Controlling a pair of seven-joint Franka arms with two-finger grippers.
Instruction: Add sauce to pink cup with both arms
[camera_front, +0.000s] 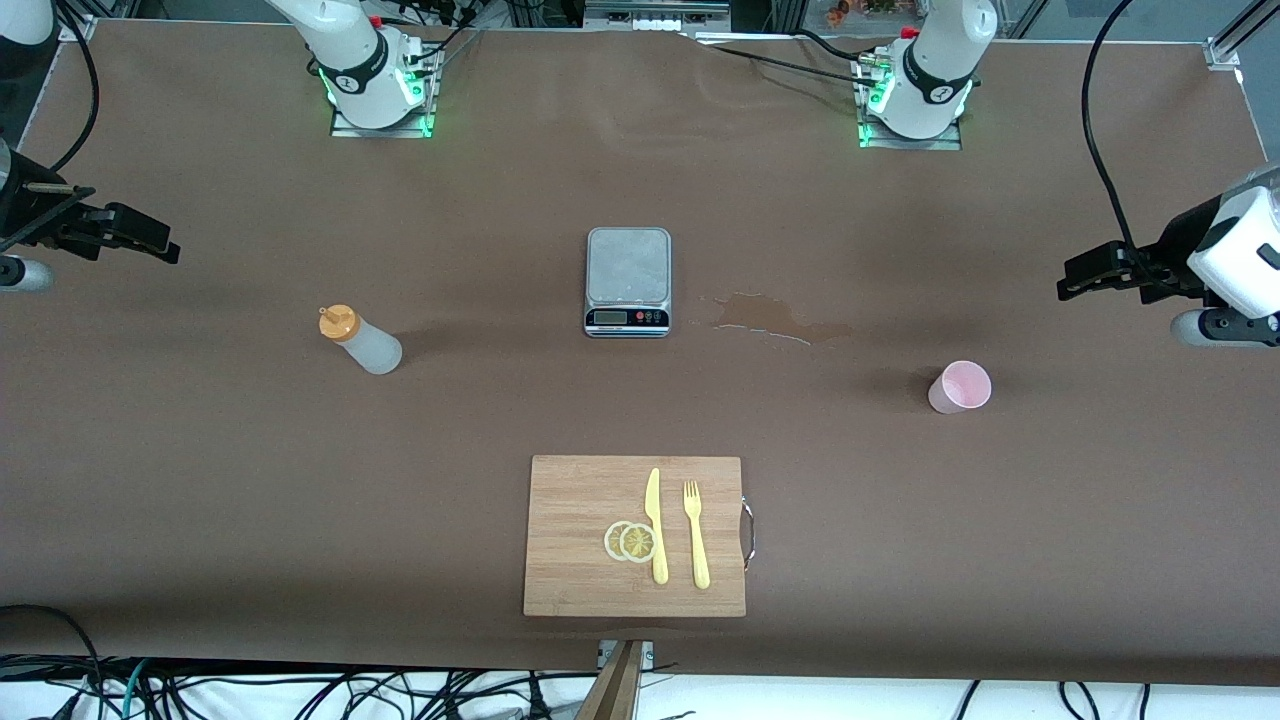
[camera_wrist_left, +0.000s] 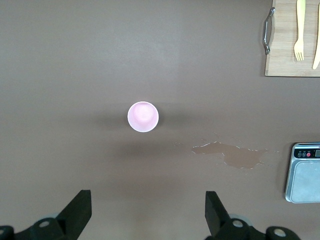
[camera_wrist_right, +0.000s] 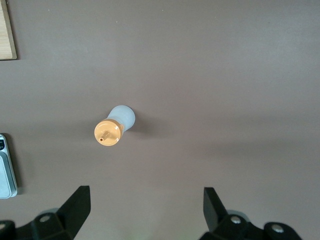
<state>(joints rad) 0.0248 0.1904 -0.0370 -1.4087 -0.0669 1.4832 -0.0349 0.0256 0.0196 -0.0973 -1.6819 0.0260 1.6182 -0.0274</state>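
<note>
Tabletop (camera_front: 200, 480) covered in brown fills the front view we look down on. Sauce bottle (camera_front: 362, 340) stands toward the right arm's end, pink cup (camera_front: 960, 388) toward the left arm's end, well apart. Between them sits a silver scale (camera_front: 628, 281) with a wet stain (camera_front: 775, 318) just beside it. Nearer the camera, a wooden board (camera_front: 570, 560) carries lemon slices (camera_front: 630, 541), a yellow knife (camera_front: 655, 527) and fork (camera_front: 696, 535). The right tool (camera_front: 135, 235) and left tool (camera_front: 1095, 272) hover at the table's ends.

In the left wrist view we see the left tool (camera_wrist_left: 147, 212) spread wide, empty, above the upright cup (camera_wrist_left: 143, 116).

In the right wrist view the right tool (camera_wrist_right: 146, 211) is equally wide, empty, above the bottle (camera_wrist_right: 114, 128).
</note>
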